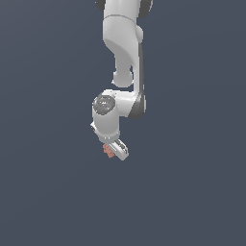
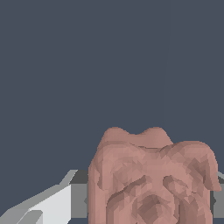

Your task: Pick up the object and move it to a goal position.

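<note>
The object (image 1: 107, 151) is a small lumpy salmon-pink clump at the tip of the white arm, held off the flat grey ground in the exterior view. My gripper (image 1: 114, 152) is shut on it and points down, tilted toward the exterior view's right. The wrist view shows the object (image 2: 151, 175) large and close. It fills the gap between a white and grey finger (image 2: 61, 202) on one side and a sliver of the other finger (image 2: 217, 192) at the frame's edge. Its underside is hidden.
Plain dark grey-blue ground surrounds the arm in both views. The white arm links (image 1: 122, 48) rise to the exterior view's top edge. No marker or other object shows.
</note>
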Available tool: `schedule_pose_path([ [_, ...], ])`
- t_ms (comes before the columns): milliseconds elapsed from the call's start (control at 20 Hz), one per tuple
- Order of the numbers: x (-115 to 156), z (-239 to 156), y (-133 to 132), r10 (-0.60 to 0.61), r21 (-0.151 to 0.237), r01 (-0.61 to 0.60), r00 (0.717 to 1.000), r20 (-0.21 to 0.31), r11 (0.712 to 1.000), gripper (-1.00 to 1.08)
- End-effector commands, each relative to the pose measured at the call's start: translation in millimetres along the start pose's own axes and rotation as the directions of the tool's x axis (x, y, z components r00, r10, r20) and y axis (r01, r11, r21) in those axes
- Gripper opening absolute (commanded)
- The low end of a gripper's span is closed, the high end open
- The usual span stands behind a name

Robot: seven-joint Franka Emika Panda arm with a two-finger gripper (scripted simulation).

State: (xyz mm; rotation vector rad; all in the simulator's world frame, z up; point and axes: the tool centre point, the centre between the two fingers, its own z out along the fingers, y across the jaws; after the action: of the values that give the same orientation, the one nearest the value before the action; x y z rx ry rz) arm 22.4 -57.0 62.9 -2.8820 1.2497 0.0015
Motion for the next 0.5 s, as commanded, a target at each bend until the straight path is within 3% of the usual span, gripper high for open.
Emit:
schedule_pose_path([
  [0, -4, -13, 2, 0.0, 0.001, 0.0, 1.0, -0.001, 1.0, -1.0],
  [450, -26, -85, 12, 0.0, 0.001, 0.0, 1.0, 0.0, 1.0, -1.0],
])
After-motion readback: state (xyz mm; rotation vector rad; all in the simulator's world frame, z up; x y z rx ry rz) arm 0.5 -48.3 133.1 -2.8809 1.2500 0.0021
